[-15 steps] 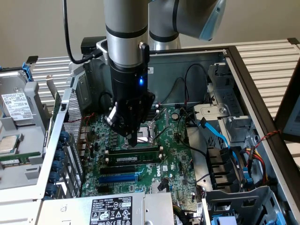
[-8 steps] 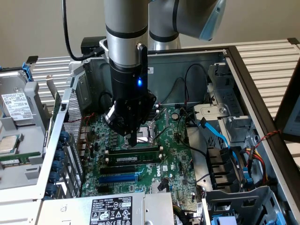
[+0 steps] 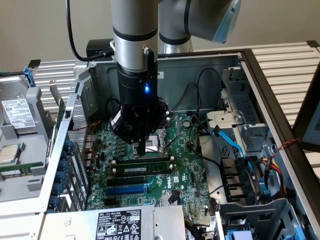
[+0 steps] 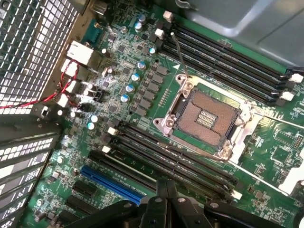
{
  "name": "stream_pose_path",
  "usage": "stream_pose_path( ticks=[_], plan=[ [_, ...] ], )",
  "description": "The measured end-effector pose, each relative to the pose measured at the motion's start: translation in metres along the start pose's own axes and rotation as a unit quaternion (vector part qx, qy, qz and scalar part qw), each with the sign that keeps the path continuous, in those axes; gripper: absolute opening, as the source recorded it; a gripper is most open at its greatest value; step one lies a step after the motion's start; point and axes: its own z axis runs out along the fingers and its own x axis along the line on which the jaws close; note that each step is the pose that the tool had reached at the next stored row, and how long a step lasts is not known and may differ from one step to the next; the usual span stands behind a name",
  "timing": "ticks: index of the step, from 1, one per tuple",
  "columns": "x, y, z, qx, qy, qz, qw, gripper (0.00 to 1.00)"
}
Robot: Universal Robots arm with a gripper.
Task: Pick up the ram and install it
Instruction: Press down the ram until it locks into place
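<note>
In the exterior view my gripper (image 3: 141, 151) hangs straight down over the motherboard (image 3: 185, 165) in the open computer case. Its fingers are shut, with nothing between them. The tips rest on or just above the top edge of the ram (image 3: 156, 160), a long green stick standing in a black memory slot near the processor socket (image 3: 156, 141). Whether they touch it I cannot tell. In the wrist view the shut fingers (image 4: 166, 192) point down over the black memory slots (image 4: 180, 161) beside the socket (image 4: 205, 115); there the ram is partly hidden under them.
The ram has a white label (image 3: 145, 170) on the side facing the blue expansion slot (image 3: 127, 190). Blue cables (image 3: 231, 145) and drive cages crowd the exterior view's right. A perforated case wall (image 3: 75, 145) stands at its left, and a power supply (image 3: 117, 224) at the front.
</note>
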Motion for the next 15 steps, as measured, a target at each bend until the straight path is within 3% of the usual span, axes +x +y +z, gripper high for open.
stream_pose_path(
  ticks=[7, 13, 15],
  plan=[
    [0.0000, -0.0001, 0.0001, 0.0015, 0.0018, 0.039, 0.9992, 0.10],
    [0.0000, 0.0000, 0.0000, 0.0115, 0.0048, 0.063, 0.9979, 0.10],
    [0.0001, 0.0000, -0.0001, 0.0141, 0.0034, 0.070, 0.9974, 0.10]
  ],
)
